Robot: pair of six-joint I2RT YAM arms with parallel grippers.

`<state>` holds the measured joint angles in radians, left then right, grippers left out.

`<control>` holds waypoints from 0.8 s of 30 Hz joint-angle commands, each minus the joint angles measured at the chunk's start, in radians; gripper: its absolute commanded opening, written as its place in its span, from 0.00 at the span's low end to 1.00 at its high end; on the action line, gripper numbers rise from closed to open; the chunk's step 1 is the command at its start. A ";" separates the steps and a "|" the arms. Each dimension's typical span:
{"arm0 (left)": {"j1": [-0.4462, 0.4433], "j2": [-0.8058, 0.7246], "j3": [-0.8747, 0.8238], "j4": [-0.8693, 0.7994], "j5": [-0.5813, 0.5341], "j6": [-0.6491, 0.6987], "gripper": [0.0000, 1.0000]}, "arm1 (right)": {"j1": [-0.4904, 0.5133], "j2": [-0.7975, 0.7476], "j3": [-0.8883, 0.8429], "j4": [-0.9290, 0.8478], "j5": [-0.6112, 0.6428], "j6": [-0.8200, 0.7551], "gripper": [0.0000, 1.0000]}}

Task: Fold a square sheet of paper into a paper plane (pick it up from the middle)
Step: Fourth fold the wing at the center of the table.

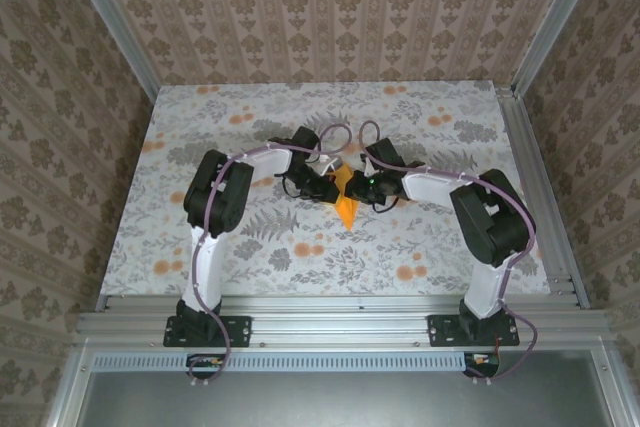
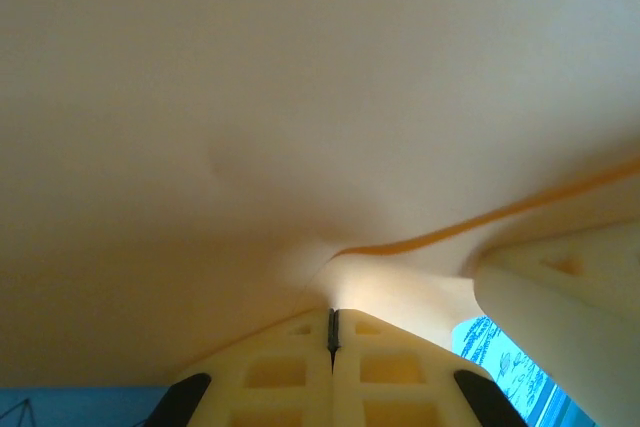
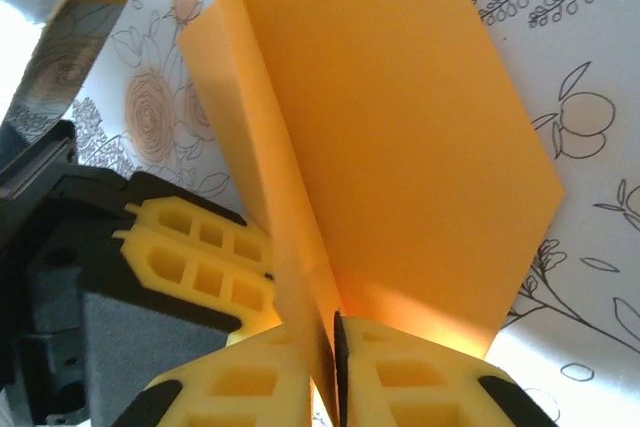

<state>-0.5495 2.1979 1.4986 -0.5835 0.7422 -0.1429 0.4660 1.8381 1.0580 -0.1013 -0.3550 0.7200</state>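
The square sheet of paper, bright orange and creased into a pointed folded shape, is held up off the middle of the table between both grippers. My left gripper is shut on it from the left. In the left wrist view its jaws are pressed together at the paper's edge, and the paper spreads pale orange just ahead. My right gripper is partly open around a standing flap of the paper. The left gripper's yellow fingers meet the same flap from the other side.
The table wears a cloth printed with grey leaves and orange flowers. Aluminium rails run along the near edge and the right side. Patterned walls close in the back and both sides.
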 commanded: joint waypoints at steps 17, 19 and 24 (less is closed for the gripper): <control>0.022 0.052 -0.065 -0.015 -0.106 -0.023 0.04 | 0.006 -0.048 -0.076 0.107 -0.058 0.071 0.14; 0.023 0.049 -0.069 -0.009 -0.106 -0.027 0.04 | 0.006 -0.042 -0.081 0.125 -0.063 0.079 0.12; 0.028 0.046 -0.074 0.005 -0.069 -0.035 0.04 | 0.006 -0.015 -0.072 0.150 -0.075 0.094 0.09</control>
<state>-0.5354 2.1979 1.4727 -0.5449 0.7887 -0.1673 0.4660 1.8023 0.9878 0.0135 -0.4042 0.7925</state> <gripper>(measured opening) 0.048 0.096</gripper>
